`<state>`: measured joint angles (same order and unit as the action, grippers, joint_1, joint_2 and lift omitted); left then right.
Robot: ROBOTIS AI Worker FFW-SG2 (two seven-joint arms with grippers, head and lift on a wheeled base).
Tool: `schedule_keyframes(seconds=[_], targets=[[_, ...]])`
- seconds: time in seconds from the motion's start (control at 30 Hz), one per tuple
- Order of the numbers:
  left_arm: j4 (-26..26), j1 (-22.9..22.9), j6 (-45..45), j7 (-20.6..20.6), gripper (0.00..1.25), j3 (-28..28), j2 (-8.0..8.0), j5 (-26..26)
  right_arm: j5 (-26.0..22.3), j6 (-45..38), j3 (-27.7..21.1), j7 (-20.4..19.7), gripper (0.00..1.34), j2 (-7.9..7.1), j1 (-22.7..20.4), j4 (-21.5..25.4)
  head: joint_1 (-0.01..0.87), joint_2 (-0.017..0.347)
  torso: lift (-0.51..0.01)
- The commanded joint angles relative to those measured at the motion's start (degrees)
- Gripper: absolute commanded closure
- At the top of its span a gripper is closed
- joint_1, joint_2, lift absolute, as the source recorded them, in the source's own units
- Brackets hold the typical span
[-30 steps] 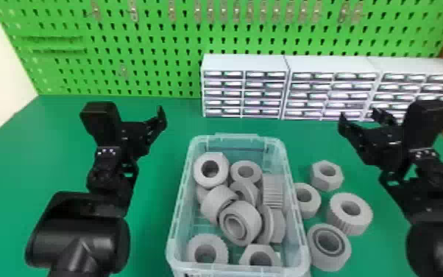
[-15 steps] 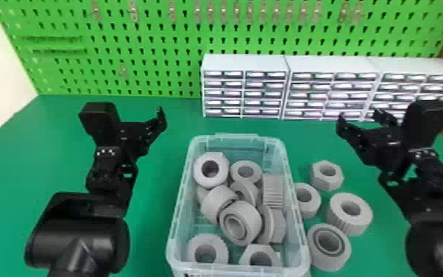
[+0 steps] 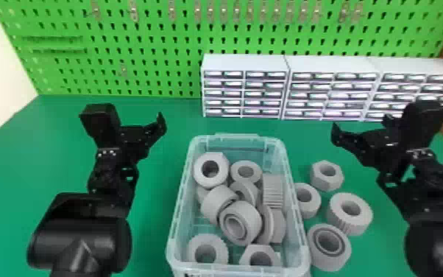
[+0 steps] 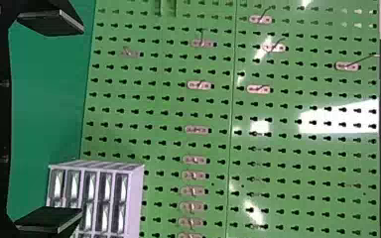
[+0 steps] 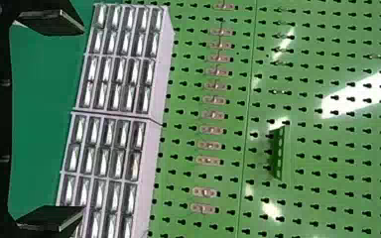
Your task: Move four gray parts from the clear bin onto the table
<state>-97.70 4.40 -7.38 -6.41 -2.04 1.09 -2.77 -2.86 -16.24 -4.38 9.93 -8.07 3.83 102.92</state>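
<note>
- Left gripper [image 4: 83, 120] and right gripper [image 5: 83, 120] hung above the green table [image 3: 158, 184], the fingers of each spread wide with nothing between them.
- Four gray parts lay on the table inward of the right gripper and nearer the robot: a hex part [image 3: 325, 185], a plain ring [image 3: 315, 203], a ribbed ring [image 3: 362, 218] and a double-rimmed ring [image 3: 336, 255].
- Between the grippers, closer to the robot, stood the clear bin [image 3: 237, 137], holding more gray parts [image 3: 252, 220].
- By an onlooker's count, the move looked complete; leaving both arms parked appeared to be the step in hand.
- Done well, that called for open fingers held high, no further pick from the bin, and any right-arm withdrawal kept clear of the four parts, as a low sweep could roll a ring or nudge the bin.
- The head view laid out the count inward of the right gripper; the right wrist view made plain the gap between its fingers, with white drawer units [image 5: 158, 64] ahead and a green bracket [image 5: 279, 151] farther up the pegboard [image 5: 317, 198].
- Whether the plain ring touched the bin wall, I could not tell.
</note>
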Motion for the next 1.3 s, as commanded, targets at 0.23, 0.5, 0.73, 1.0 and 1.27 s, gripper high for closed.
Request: schedule_keyframes(seconds=[0.23, 0.5, 0.73, 1.0, 1.27], targets=[[-0.4, -1.1, 4.2, -3.5, 0.0, -1.1, -0.21, 3.3, 1.3, 0.0, 0.3, -0.2, 0.0, -0.11, 0.0, 0.0, 0.693, 0.072, -0.052], [-0.4, -1.0, 4.0, -3.4, 0.0, -1.3, -0.21, 3.7, 1.3, 0.4, 0.6, -0.2, 0.0, -0.02, 0.2, 0.0, 0.693, 0.072, -0.052], [-0.3, -0.8, 4.0, -3.4, 0.0, -1.3, -0.21, 3.8, 1.6, 0.5, 0.6, -0.2, 0.0, -0.02, 0.3, 0.0, 0.693, 0.072, -0.052], [-0.4, -0.8, 3.2, -3.4, 0.0, -1.5, -0.12, 4.3, 1.7, 0.4, 1.0, -0.2, 0.0, -0.02, 0.4, 0.0, 0.693, 0.072, -0.052], [-0.4, -0.7, 3.0, -3.2, 0.0, -1.3, -0.12, 4.1, 1.8, 0.2, 1.2, -0.2, 0.0, -0.11, 0.7, 0.1, 0.693, 0.072, -0.052]])
